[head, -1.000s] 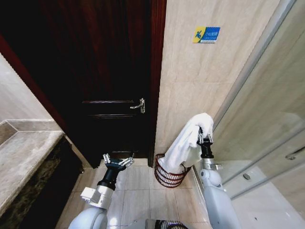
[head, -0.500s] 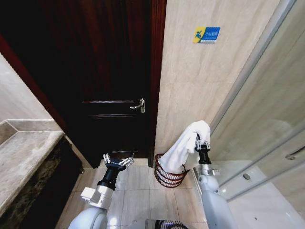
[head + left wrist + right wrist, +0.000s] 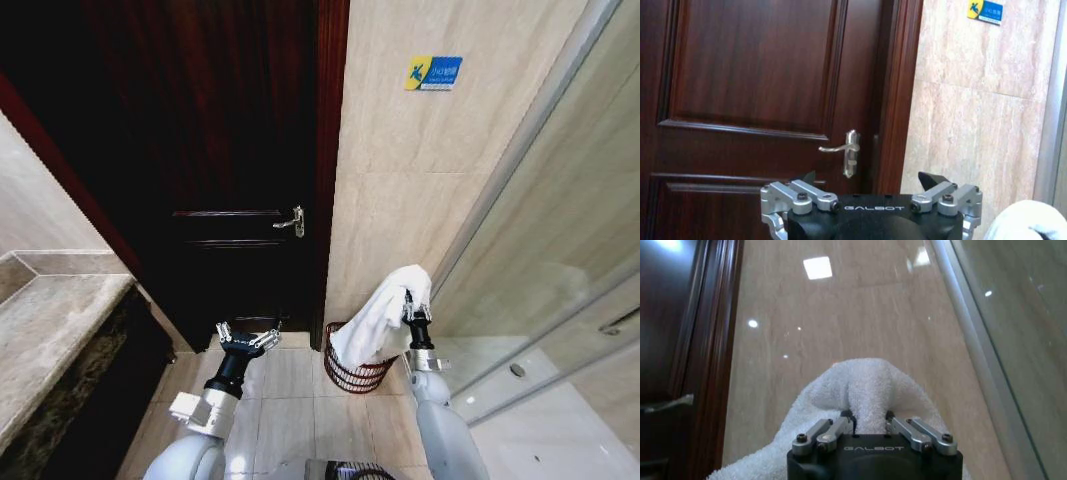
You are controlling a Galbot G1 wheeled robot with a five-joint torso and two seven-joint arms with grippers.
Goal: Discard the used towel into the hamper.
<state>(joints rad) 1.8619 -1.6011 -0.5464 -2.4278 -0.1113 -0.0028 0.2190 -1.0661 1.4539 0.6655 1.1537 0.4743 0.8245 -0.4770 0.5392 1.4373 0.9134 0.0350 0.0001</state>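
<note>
My right gripper [image 3: 408, 304] clenches the towel [image 3: 382, 322], draping it into the hamper [image 3: 354, 374] below; left gripper [image 3: 246, 340] idles released.

My head view bends hard at the edges: the glass partition [image 3: 560, 220] and door frame [image 3: 330, 170] lean and curve. The dark door [image 3: 230, 150] swallows light, nearly black at upper left, while the beige wall [image 3: 400, 180] is evenly bright. In my right wrist view, ceiling lights glare as white spots on the glossy tile [image 3: 840, 315], and everything there looks soft, slightly blurred.
</note>
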